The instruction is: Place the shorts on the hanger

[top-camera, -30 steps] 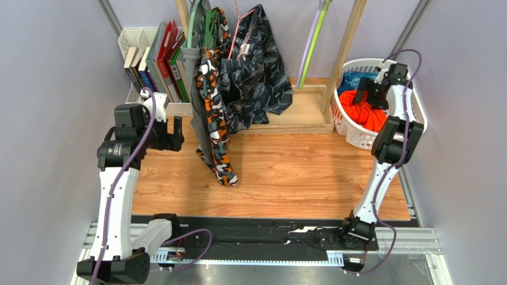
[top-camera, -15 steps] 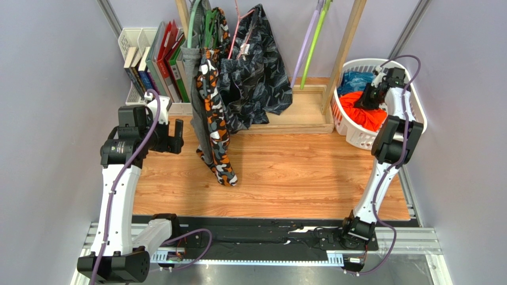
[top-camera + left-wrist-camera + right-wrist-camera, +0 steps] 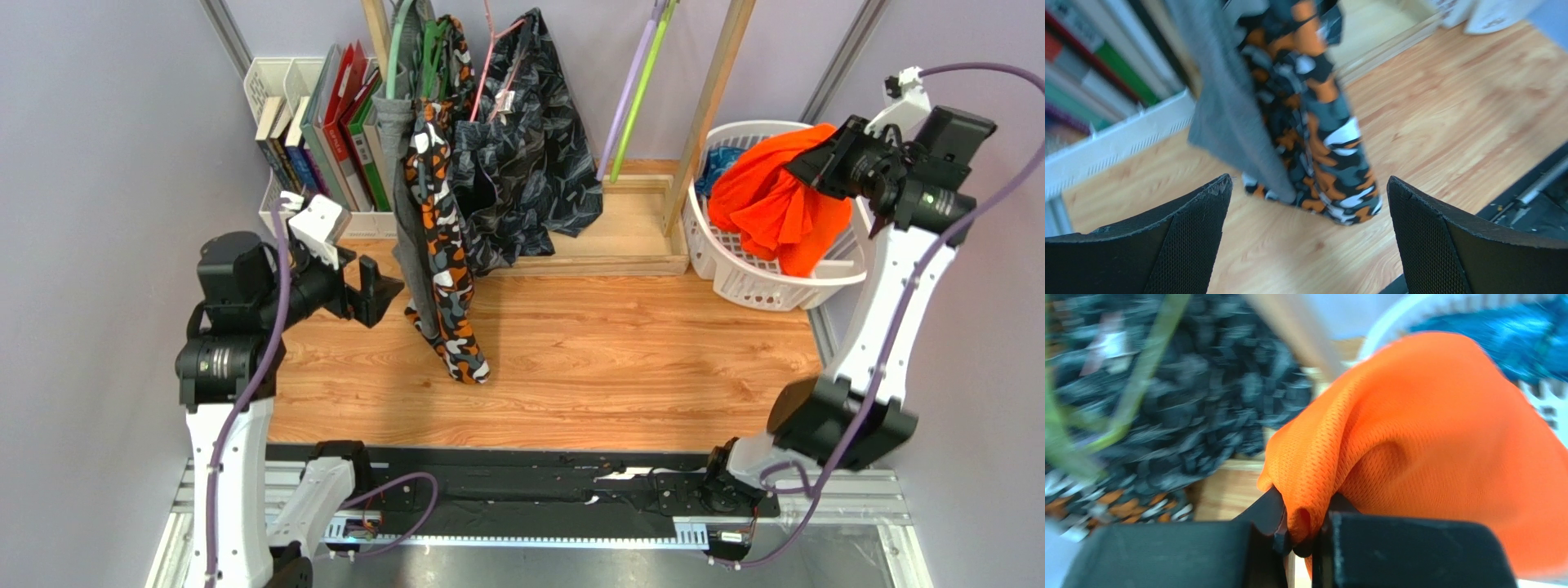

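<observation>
The bright orange mesh shorts (image 3: pixel 779 202) hang bunched above the white laundry basket (image 3: pixel 761 289), their lower folds draped over its rim. My right gripper (image 3: pixel 824 157) is raised at the far right and shut on a pinch of the orange fabric (image 3: pixel 1438 447), with mesh squeezed between the fingertips of this gripper (image 3: pixel 1306 523). The lime-green hanger (image 3: pixel 645 88) hangs at the back from the wooden rack. My left gripper (image 3: pixel 375 289) stands open at the left, beside the hanging camo garment (image 3: pixel 1321 141), with nothing between the fingers of this gripper (image 3: pixel 1308 184).
A lavender hanger (image 3: pixel 627 92) hangs next to the green one. Black patterned shorts (image 3: pixel 528 147) and a grey garment hang on the rack, whose wooden post (image 3: pixel 721 80) stands by the basket. Books (image 3: pixel 325 123) fill a white bin at back left. A blue garment (image 3: pixel 724 165) lies in the basket.
My right gripper dipped into the basket, shut on the orange shorts and lifted them up and rightward. The left arm shifted slightly toward the camo garment, still open.
</observation>
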Available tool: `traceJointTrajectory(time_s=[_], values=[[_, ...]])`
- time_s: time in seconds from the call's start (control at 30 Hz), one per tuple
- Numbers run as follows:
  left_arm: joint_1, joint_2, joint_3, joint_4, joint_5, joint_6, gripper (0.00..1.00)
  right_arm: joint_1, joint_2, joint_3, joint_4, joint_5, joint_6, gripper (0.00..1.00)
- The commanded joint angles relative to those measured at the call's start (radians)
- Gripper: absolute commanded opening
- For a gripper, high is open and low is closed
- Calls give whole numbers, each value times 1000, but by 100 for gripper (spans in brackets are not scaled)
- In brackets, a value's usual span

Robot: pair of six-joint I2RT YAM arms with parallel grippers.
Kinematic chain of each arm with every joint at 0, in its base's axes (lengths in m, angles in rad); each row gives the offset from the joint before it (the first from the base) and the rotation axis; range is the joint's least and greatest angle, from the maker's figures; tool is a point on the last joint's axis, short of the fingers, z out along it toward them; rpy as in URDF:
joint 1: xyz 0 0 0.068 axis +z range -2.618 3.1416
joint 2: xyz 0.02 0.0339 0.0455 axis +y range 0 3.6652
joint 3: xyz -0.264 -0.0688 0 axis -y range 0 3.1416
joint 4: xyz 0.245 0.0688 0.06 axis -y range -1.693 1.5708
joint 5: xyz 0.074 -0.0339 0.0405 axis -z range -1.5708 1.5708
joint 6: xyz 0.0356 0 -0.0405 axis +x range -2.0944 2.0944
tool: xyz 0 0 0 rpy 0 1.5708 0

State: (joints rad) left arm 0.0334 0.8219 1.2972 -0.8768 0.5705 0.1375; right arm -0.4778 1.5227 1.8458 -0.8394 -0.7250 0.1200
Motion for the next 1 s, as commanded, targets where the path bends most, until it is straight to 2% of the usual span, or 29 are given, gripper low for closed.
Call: traceJointTrajectory(time_s=[0.0, 0.23, 0.33, 0.37, 0.47, 0.5, 0.53, 0.57, 0.63, 0.67, 0.7, 0.8, 0.83, 0.87, 0.97], values=[[5, -58, 22, 128, 282, 4, 98, 15, -183, -75, -1, -189, 115, 0], [0, -81, 14, 121, 495, -16, 96, 74, -398, -163, 89, -298, 305, 0], [-24, -84, 2, 84, 490, 26, 96, 148, -467, -299, 125, -300, 329, 0], [-30, -81, 1, 64, 480, 86, 96, 175, -493, -347, 137, -291, 326, 0], [-148, -50, 11, -48, 396, 242, 96, 321, -506, -497, 125, -231, 253, 0], [-212, -35, 8, -72, 370, 272, 96, 378, -498, -529, 103, -202, 154, 0], [-243, -27, -2, -105, 320, 298, 97, 383, -489, -566, 76, -150, 101, 5], [-269, -23, -10, -116, 299, 333, 97, 374, -475, -618, -5, -105, 40, 28], [-338, -12, -42, -140, 263, 364, 99, 346, -405, -660, -88, 32, -140, 39], [-364, -10, -55, -145, 250, 394, 99, 320, -372, -687, -154, 41, -195, 46], [-387, -7, -79, -149, 224, 407, 99, 264, -322, -689, -183, 47, -233, 48], [-461, 0, -110, -151, 203, 451, 99, 228, -268, -668, -257, 64, -327, 55], [-474, 5, -131, -143, 209, 456, 99, 229, -272, -663, -253, 56, -345, 65], [-486, 9, -142, -137, 215, 464, 99, 232, -283, -665, -242, 59, -379, 81], [-491, 28, -180, -76, 226, 443, 99, 312, -364, -686, -204, 78, -495, 82]])
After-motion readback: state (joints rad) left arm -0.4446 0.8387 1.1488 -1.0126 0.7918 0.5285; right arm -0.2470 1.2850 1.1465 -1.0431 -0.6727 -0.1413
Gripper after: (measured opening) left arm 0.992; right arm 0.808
